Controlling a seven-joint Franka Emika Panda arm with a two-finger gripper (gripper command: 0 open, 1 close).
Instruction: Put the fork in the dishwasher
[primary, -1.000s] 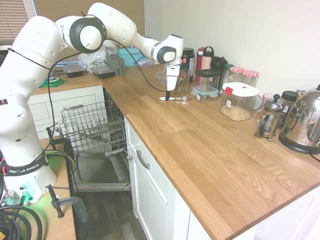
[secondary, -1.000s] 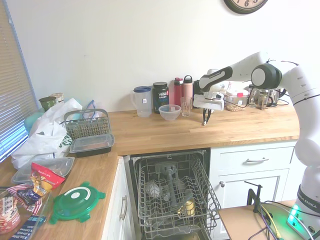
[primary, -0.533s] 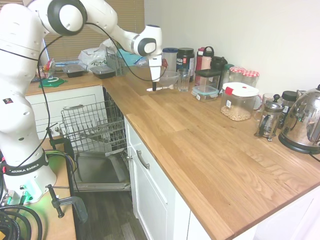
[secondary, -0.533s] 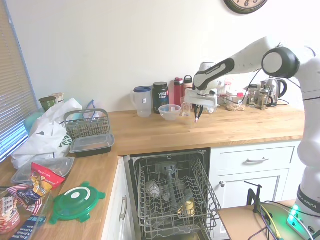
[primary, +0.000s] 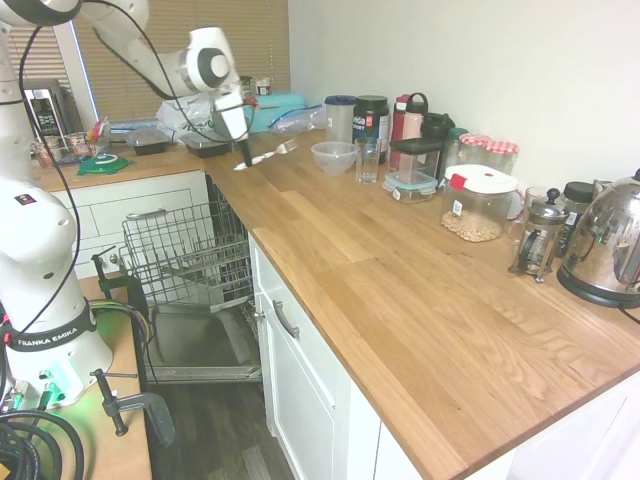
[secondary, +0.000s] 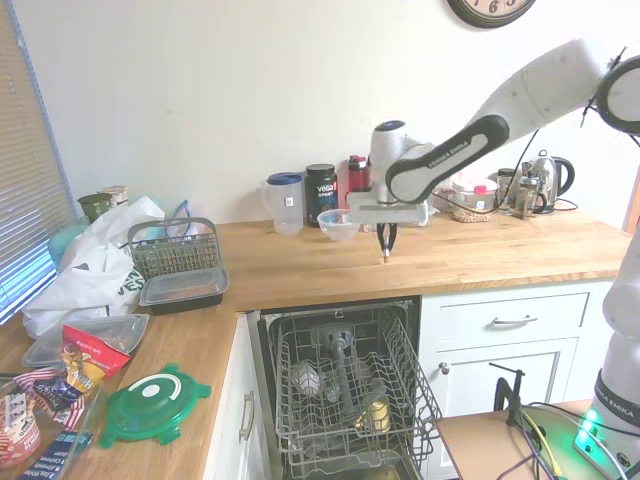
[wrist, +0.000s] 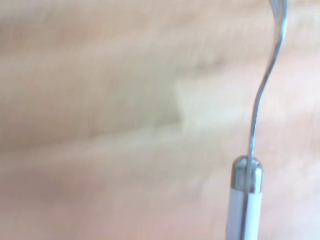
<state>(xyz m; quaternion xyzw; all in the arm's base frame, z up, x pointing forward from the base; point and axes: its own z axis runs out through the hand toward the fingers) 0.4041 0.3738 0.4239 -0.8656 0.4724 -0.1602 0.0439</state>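
Fork (primary: 272, 153) gripped by its pale handle in the clenched jaws, carried well above the counter (primary: 400, 290) near the edge over the open dishwasher (secondary: 345, 385). Best kept level, moved out past the counter edge, then lowered slowly into the wire rack (primary: 185, 250). Tines cut off in the wrist view; jaws hard to make out.

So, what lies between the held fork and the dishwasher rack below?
In the second exterior view, only the bare wooden counter edge separates the fork from the dishwasher rack.

One fork (primary: 268, 155), one dishwasher (secondary: 350, 385) (door down), one kettle (primary: 605, 245).
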